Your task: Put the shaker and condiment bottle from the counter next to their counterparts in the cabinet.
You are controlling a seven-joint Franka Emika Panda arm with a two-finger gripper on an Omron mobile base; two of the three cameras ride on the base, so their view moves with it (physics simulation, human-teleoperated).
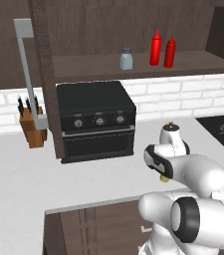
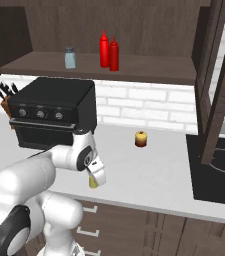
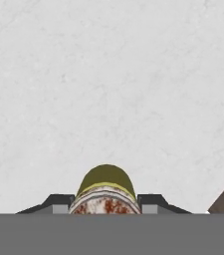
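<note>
End effector [image 3: 105, 209] down at the desk [image 3: 108, 74] front edge with its tips either side of the yellow shaker [image 3: 105, 187] – grasp looks made, not lifted – both red bottles sit on the cabinet [image 1: 133, 69] shelf, so next move: lift toward pale blue-grey shaker [image 1: 126, 59]

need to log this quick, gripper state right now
gripper: fingers on both sides of the shaker over the counter, looks shut on it

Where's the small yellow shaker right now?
The small yellow cylindrical shaker sits between the end effector fingers, low over the light-grey counter near its front edge, right of the black toaster oven.
</note>
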